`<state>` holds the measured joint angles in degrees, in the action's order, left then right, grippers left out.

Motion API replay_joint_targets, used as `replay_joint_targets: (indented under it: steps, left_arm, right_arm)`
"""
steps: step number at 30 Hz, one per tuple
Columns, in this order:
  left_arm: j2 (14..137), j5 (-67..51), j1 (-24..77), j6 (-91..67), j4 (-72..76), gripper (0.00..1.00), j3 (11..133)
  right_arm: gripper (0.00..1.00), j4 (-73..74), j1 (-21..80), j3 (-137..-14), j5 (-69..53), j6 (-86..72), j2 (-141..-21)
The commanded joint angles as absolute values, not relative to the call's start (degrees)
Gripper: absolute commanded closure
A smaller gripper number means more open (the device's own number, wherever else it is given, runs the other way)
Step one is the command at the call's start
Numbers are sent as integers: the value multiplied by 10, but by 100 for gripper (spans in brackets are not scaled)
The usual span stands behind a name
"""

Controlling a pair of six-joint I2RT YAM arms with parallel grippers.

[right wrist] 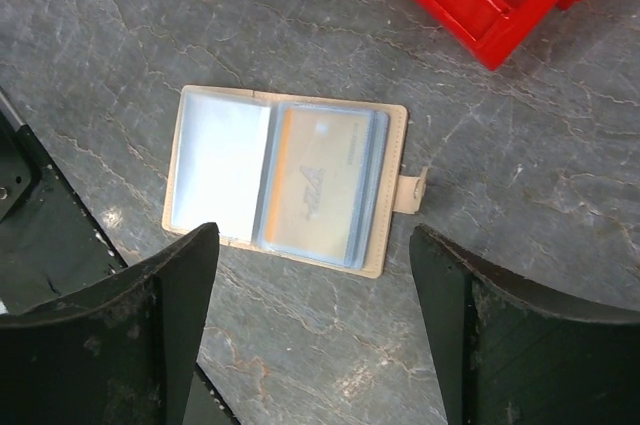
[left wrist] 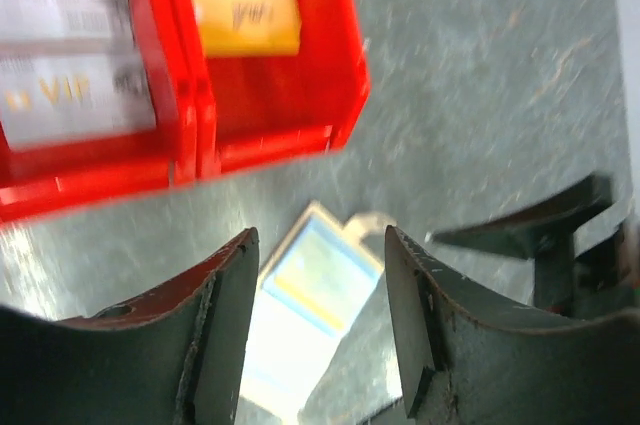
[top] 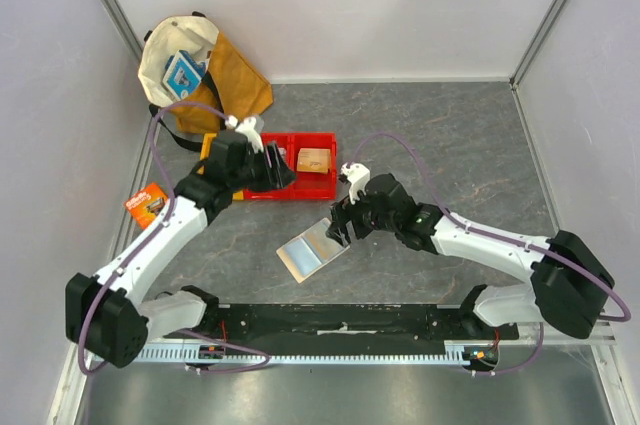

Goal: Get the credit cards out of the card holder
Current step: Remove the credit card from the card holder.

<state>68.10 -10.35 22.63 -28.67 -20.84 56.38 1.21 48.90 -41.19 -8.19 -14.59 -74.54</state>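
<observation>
1. Position: the card holder (right wrist: 285, 180) lies open and flat on the grey table, just in front of the red bin (right wrist: 480, 5), with its snap tab (right wrist: 415, 190) pointing away from the spine.
2. Contents: a yellow card (right wrist: 320, 180) sits in the sleeve on the tab side. The other sleeve is washed out by glare, so I cannot tell whether it holds anything.
3. The right gripper (right wrist: 312, 232) hangs over the holder, jaws spread wide and empty.
4. The left gripper (left wrist: 320, 240) is above the bin's near wall, jaws parted with nothing between them.
5. Two grey VIP cards (left wrist: 75, 95) lie in one bin compartment – probably already extracted.
6. Risk: nothing pins the holder. A pull on the card would likely drag or lift the whole wallet.
7. Risk: the card lies flush under clear plastic – fingers may pinch sleeve and card together, or slip off the film.
8. Risk: the two arms work close together here, so a descent by both invites contact.
</observation>
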Motion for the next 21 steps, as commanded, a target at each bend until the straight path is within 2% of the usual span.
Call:
replay_joint_targets:
  steps: [1, 6, 10, 16, 21]
  left_arm:
    - [604, -95, 261, -365, -228, 41, 470]
    - [571, -110, 325, -431, -200, 46, 382]
    - [579, -114, 353, -467, -157, 54, 324]
    - [632, -100, 371, -486, -132, 65, 285]
    - [652, -86, 371, -496, -143, 68, 265]
  right_arm:
    - [19, 18, 494, -447, -108, -161, -768]
    - [29, 22, 505, -466, -121, -170, -810]
    - [35, 19, 515, -478, -119, -188, -842]
    - [42, 18, 519, -490, -106, -198, -889]
    - [49, 20, 519, -489, -71, -199, -911]
